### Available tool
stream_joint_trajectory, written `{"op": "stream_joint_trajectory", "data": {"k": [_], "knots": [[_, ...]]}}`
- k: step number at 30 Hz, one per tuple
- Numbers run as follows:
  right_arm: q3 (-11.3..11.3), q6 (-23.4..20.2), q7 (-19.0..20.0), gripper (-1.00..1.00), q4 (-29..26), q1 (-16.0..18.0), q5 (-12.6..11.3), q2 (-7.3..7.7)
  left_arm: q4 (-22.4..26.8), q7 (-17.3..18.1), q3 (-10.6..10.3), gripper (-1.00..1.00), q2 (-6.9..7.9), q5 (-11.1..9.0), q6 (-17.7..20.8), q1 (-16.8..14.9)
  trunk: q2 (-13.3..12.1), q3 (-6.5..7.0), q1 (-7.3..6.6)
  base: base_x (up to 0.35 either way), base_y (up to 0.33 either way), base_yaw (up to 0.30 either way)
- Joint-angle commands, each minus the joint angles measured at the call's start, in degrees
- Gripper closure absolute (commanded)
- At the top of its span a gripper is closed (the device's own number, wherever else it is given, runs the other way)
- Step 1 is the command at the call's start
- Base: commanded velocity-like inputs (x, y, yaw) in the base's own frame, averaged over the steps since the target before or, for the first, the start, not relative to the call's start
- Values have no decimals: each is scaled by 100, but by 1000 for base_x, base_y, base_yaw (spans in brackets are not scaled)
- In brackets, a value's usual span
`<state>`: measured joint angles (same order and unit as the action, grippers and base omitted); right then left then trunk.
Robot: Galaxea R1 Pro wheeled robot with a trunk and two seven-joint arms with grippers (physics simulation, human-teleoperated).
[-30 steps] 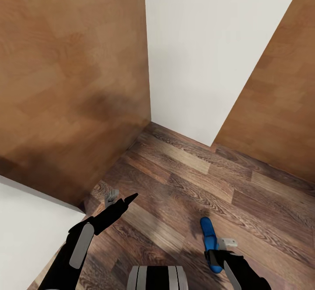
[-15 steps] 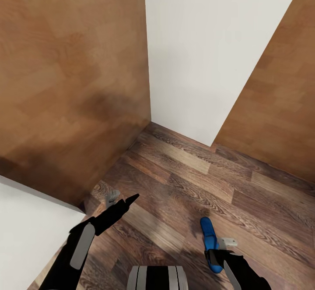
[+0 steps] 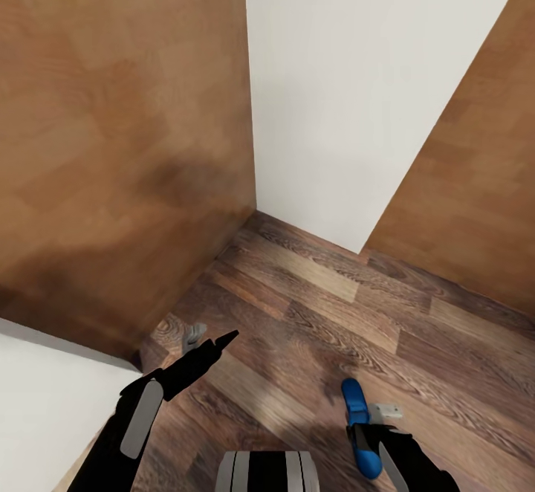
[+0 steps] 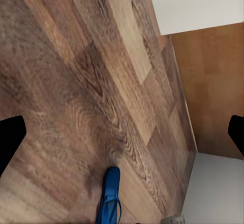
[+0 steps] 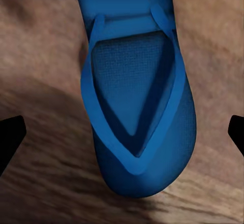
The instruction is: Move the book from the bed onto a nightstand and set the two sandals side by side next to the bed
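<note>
One bright blue sandal (image 3: 356, 406) lies on the brown wood-plank floor (image 3: 312, 306), just in front of my right gripper (image 3: 365, 436). Seen close in the right wrist view, the sandal (image 5: 137, 107) sits between the widely spread black fingertips (image 5: 11, 135), which stand clear of it on both sides, so this gripper is open. My left gripper (image 3: 220, 342) hangs over bare floor to the sandal's left, also open and holding nothing. From the left wrist view the same sandal (image 4: 109, 196) shows farther off on the planks. The book, nightstand and second sandal are out of view.
Tall brown wooden panels (image 3: 111, 143) stand left and right (image 3: 475, 180), with a white wall (image 3: 349, 91) between them forming a corner ahead. A pale white surface (image 3: 44, 410) fills the near left. Open floor stretches between the panels.
The whole picture has shifted slightly, so the camera moved. Both arms keep the same pose and the sandal stays by the right gripper.
</note>
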<state>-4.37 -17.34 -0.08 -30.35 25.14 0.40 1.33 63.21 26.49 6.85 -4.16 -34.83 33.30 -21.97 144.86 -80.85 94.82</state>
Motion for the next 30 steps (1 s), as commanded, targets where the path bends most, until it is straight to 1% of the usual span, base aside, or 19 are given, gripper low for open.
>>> {"op": "stream_joint_trajectory", "data": {"k": [1, 7, 16, 28, 30], "knots": [[-8, -32, -1, -100, -10, 0, 4, -3, 2, 11, 18, -100, -6, -24, 45, -2, 1, -4, 0, 101, 0, 0], [-6, -32, -1, -100, -5, 0, 4, -7, -1, 6, 6, -100, -13, -24, 41, -3, 1, -4, 0, 187, 0, 0], [-8, -33, -1, -100, 25, 0, 4, -11, -2, 14, 9, -100, -15, -24, 47, -3, 1, -4, 0, 22, 0, 0], [-11, -38, -1, -100, 29, 0, 4, 17, -2, 6, 1, -100, -17, -24, 45, -2, 17, -269, 31, 0, 0, 0], [-11, -39, -1, -100, 29, 0, 4, 17, -2, 9, -4, -100, -20, -24, 47, -3, 17, -269, 31, 0, 0, 0]]}}
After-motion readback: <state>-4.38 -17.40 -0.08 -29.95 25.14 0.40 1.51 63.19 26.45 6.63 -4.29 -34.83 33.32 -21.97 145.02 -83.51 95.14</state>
